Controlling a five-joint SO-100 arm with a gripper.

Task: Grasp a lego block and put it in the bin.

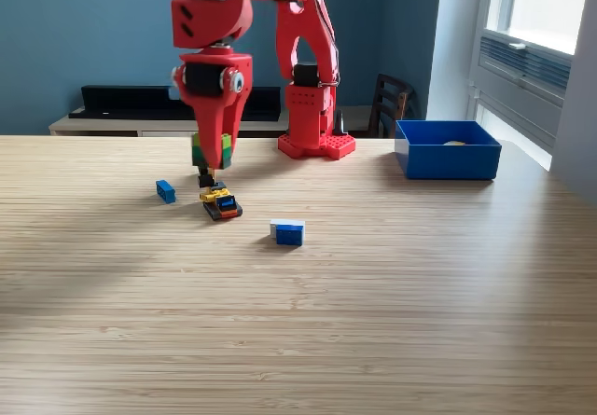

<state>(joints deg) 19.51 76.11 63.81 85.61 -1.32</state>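
- Gripper: red, pointing straight down above the wooden table, towards the exterior view's left of centre.
- Jaw state: closed around a multicoloured lego block with green, yellow and dark parts visible at the tip; block lifted clear of the table surface, or nearly so; exact contact with what lies below cannot be told.
- Directly beneath the tip: small lego assembly, yellow, blue, red and black, resting on the table just below the held block.
- To the exterior view's left of that assembly: single small blue block, lying on the table, apart from the gripper.
- Nearer the camera and to the exterior view's right: blue block with white top, lying alone on the table, apart from the other pieces.
- Arm: red, rising out of the top of the frame and folding back to a red base fixed at the far edge of the table, near centre.
- Bin: blue, rectangular, low-walled, standing on the table at the far side towards the exterior view's right, well apart from the gripper and all loose blocks; a pale object inside, only partly seen, not identifiable.
- Beyond the table: blue wall, dark low shelf unit, chair back, window at the exterior view's right.
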